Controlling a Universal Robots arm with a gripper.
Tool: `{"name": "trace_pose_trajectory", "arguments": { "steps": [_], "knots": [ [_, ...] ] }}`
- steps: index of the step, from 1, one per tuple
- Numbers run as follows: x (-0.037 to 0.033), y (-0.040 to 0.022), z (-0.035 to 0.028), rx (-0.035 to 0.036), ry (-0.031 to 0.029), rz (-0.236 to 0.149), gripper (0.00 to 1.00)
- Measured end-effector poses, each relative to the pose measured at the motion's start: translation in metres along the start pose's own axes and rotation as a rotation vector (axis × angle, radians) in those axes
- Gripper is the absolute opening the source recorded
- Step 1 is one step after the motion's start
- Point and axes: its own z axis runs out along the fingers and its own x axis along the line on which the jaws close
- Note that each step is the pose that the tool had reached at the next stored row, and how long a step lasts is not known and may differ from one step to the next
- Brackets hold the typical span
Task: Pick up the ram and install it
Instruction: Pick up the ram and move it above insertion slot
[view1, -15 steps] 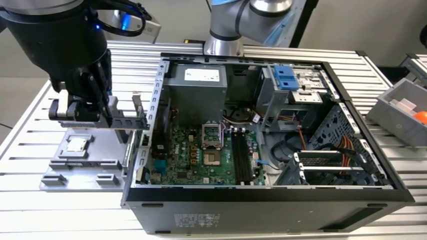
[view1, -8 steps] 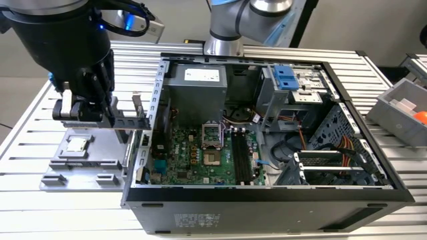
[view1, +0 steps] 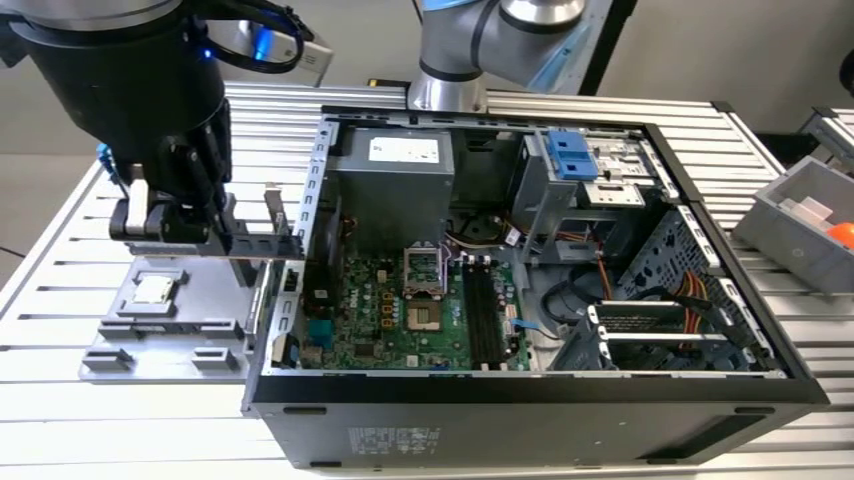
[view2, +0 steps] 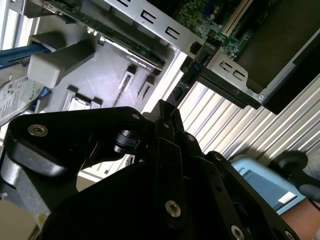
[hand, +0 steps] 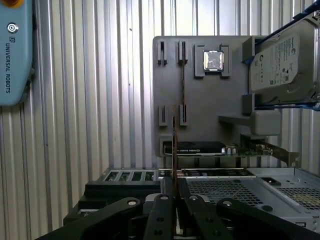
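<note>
The ram (view1: 263, 243) is a thin dark stick held level above the grey parts tray (view1: 200, 325), at the exterior view's left beside the open computer case (view1: 534, 400). My gripper (view1: 200, 238) is shut on it. In the first wrist view the ram (hand: 174, 150) shows edge-on, rising from between my gripper (hand: 173, 200), whose black fingers (hand: 160, 215) are closed on it. Below it there lies the tray (hand: 200, 100). The long black memory slots (view1: 483, 320) sit on the green motherboard (view1: 387, 320) inside the case. The second wrist view looks along my gripper (view2: 165, 112).
The tray also holds a processor chip (hand: 213, 60), a silver hard drive in a blue frame (hand: 285, 55), a graphics card (hand: 200, 148) and another thin stick standing in slots (hand: 182, 85). A grey bin (view1: 801, 225) stands at the exterior view's right. A pale blue pendant (hand: 15, 50) lies on the slatted table.
</note>
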Motion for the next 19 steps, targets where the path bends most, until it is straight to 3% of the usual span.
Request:
{"name": "trace_pose_trajectory", "arguments": {
  "steps": [19],
  "knots": [
    [-0.0005,-0.0164,-0.0002,0.0000,0.0001,0.000,0.00]
  ]
}}
